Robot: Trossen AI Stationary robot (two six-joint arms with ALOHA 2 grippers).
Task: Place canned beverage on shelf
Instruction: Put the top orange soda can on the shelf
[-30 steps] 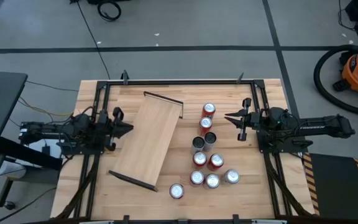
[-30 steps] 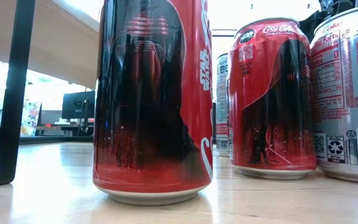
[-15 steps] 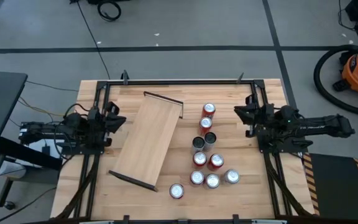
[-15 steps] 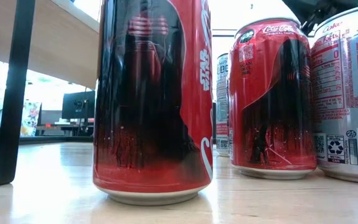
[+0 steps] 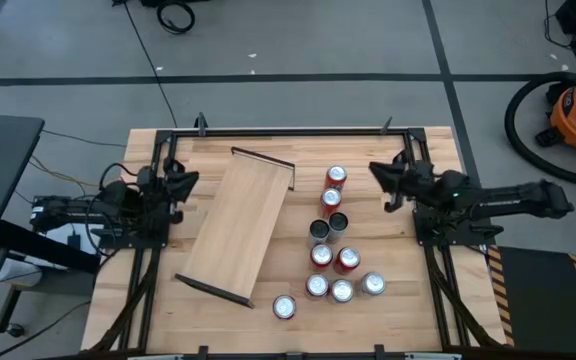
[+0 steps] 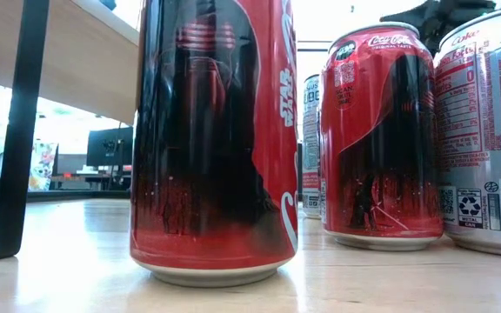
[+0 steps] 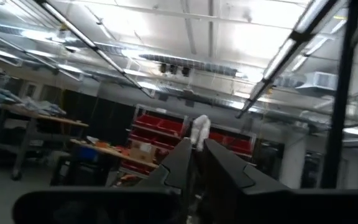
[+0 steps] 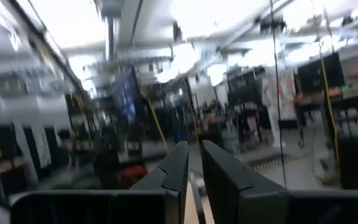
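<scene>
The cans are standing between the shelf and the right gripper, nearer it, both arms' fingers clenched, empty.

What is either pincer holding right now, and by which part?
Nothing. The left pincer and right pincer are both shut on air, away from the cans and the shelf.

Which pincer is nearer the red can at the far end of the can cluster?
The right pincer. It sits just to the right of that red can, while the left pincer is beyond the shelf, on its far-left side.
</scene>
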